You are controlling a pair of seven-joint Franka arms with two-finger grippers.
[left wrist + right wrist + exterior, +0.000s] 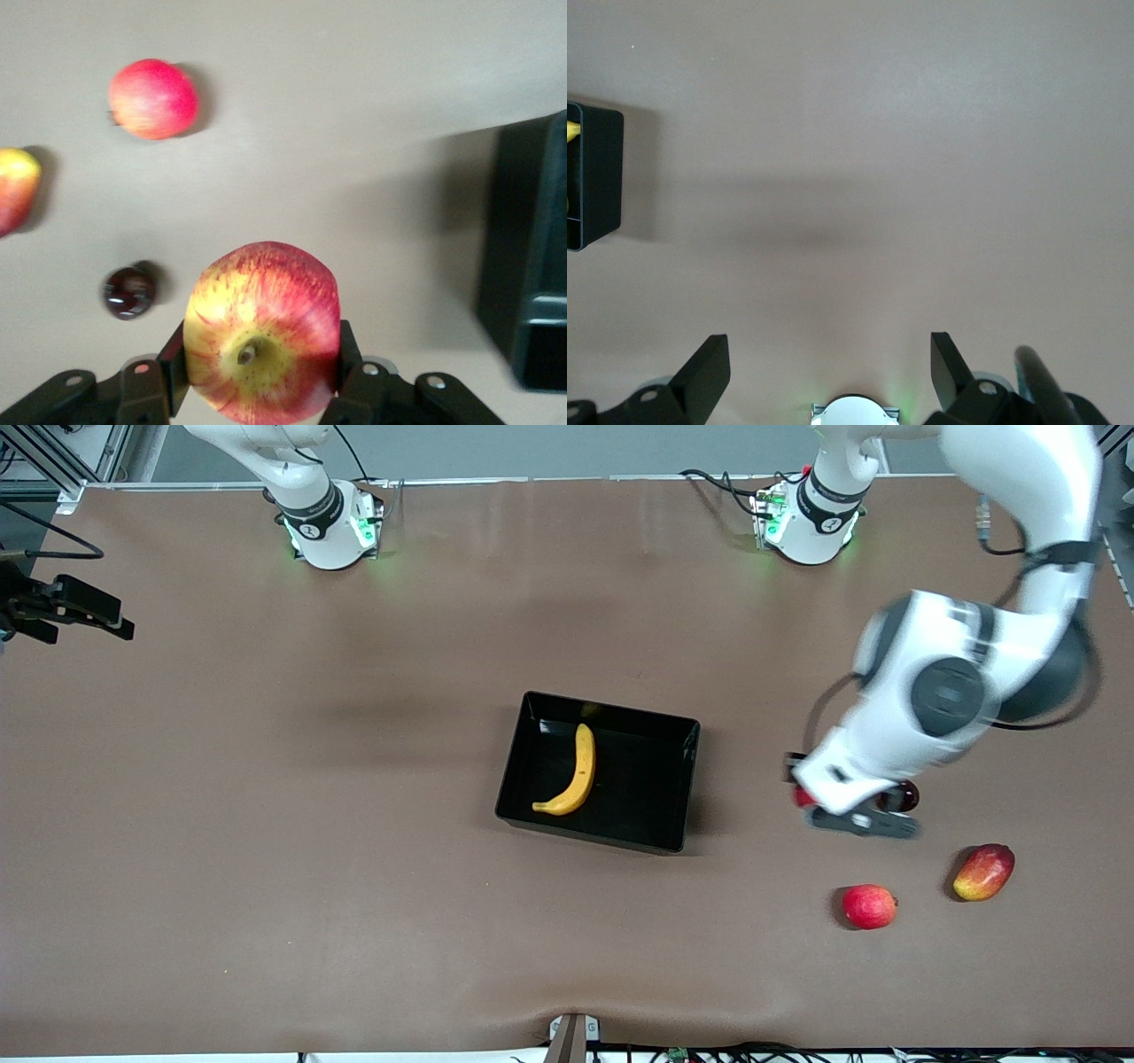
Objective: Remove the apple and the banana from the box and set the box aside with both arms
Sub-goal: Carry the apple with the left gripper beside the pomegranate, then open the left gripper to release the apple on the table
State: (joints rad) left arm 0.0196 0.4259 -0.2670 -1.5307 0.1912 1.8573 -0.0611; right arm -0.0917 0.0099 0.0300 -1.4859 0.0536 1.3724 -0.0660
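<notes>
Over the surface [266, 779] toward the left arm's end, the front view shows my left claw [855, 808] up in the air beside the box [660, 802], with the banana [571, 775] lying in the box, a red fruit [869, 906] and a mango [983, 872] on the surface close by, and my right claw [66, 607] waiting at the right arm's end. From the left wrist view, my left claw [259, 376] is clamped on the apple [262, 332] above bare surface, a small dark fruit [129, 293] below it, so I judge the apple-removal step is in hand and the next move calls for lowering and releasing clear of that fruit. From the right wrist view, my right claw [831, 367] stands wide and empty, the box [598, 177] well apart from it; the banana comes next.
</notes>
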